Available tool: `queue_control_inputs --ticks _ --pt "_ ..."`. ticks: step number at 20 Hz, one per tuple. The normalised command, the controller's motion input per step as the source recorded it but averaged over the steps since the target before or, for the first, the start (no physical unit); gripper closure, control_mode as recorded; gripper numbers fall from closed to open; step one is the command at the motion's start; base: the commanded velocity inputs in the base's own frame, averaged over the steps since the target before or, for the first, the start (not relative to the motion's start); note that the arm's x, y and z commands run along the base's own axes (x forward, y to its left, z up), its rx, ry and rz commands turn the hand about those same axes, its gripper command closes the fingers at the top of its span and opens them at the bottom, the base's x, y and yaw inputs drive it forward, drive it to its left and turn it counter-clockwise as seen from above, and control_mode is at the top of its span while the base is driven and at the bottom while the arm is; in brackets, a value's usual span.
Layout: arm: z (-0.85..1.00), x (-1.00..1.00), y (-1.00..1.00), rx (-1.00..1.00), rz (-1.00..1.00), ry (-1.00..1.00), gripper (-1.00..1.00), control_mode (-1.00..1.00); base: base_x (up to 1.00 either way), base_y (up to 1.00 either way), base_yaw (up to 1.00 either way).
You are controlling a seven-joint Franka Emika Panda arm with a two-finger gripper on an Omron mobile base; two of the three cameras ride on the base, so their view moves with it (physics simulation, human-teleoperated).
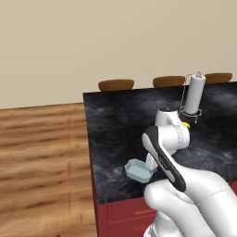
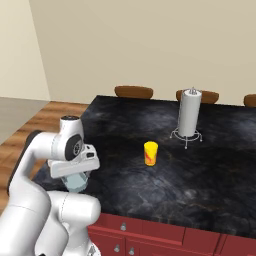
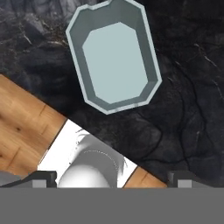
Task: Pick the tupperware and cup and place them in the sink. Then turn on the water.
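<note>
Pale blue-grey, the tupperware point(image 3: 113, 59) lies empty on the dark marble counter point(image 2: 200, 170) near its front left corner, just ahead of the gripper point(image 3: 111, 177), whose fingers stand wide apart, holding nothing. Well apart, the yellow cup point(image 2: 150, 153) stands upright near a paper towel holder point(image 2: 189, 117).

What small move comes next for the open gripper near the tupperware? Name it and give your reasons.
Probably a small sideways shift to get over the tupperware. In the hand view it lies on the dark counter ahead of the wide-apart fingertips, untouched. The gripper must come down and centre before closing on the rim.
</note>
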Motion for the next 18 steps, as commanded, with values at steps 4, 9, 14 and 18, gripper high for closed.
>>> queue_control_inputs --ticks 4,9,14,18 --pt "-0.13 0.19 0.0 0.0 0.03 0.01 -1.0 -1.0 0.0 0.0 0.0" --pt "-0.06 0.17 0.0 0.0 0.04 0.0 -1.0 -1.0 0.0 0.0 0.0" --pt "-0.03 0.16 0.0 0.0 0.02 0.0 -1.0 -1.0 0.0 0.0 0.0" --pt "-0.11 0.17 0.0 0.03 0.01 0.0 -1.0 -1.0 0.0 0.0 0.0"
